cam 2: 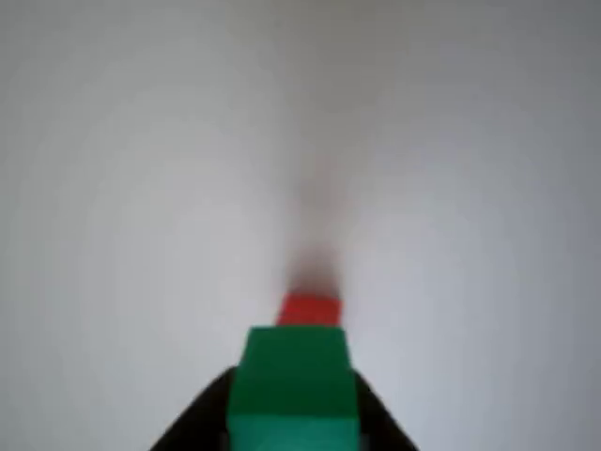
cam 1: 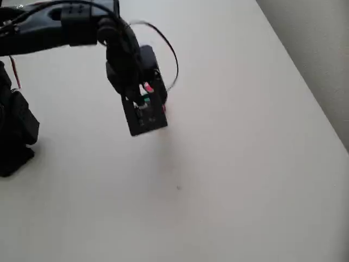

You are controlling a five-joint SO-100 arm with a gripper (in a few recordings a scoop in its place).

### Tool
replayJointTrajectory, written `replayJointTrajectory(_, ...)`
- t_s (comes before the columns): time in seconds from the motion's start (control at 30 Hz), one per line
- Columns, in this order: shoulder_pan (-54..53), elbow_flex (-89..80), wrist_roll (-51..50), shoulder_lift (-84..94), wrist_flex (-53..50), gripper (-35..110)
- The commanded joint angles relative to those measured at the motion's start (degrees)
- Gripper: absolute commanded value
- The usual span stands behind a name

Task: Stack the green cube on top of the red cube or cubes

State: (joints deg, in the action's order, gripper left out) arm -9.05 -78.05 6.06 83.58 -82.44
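Observation:
In the wrist view the green cube [cam 2: 293, 385] sits large at the bottom centre. My gripper [cam 2: 293, 418] is shut on it, with a black finger [cam 2: 192, 427] showing on either side. Just beyond the green cube's far edge a blurred red cube [cam 2: 310, 308] rests on the pale table, and most of it is covered by the green one. I cannot tell whether the two touch. In the overhead view my black gripper [cam 1: 144, 106] hangs over the upper left of the table, with a speck of the green cube [cam 1: 146, 100] showing inside it.
The pale table [cam 1: 229, 180] stretches bare to the right and front of the gripper. Its right edge [cam 1: 311, 93] runs diagonally beside a light floor. The arm's black base [cam 1: 16, 131] stands at the left edge, with a thin cable [cam 1: 173, 60] looping by the gripper.

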Motion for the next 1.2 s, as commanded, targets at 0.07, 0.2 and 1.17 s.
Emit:
replayJointTrajectory(0.07, 3.6, 5.5, -1.8, 5.3, -3.3, -2)
replayJointTrajectory(0.2, 5.8, 5.7, -2.9, 5.5, -3.6, -2)
replayJointTrajectory(1.17, 7.5, 7.2, -4.1, -2.1, -1.2, -1)
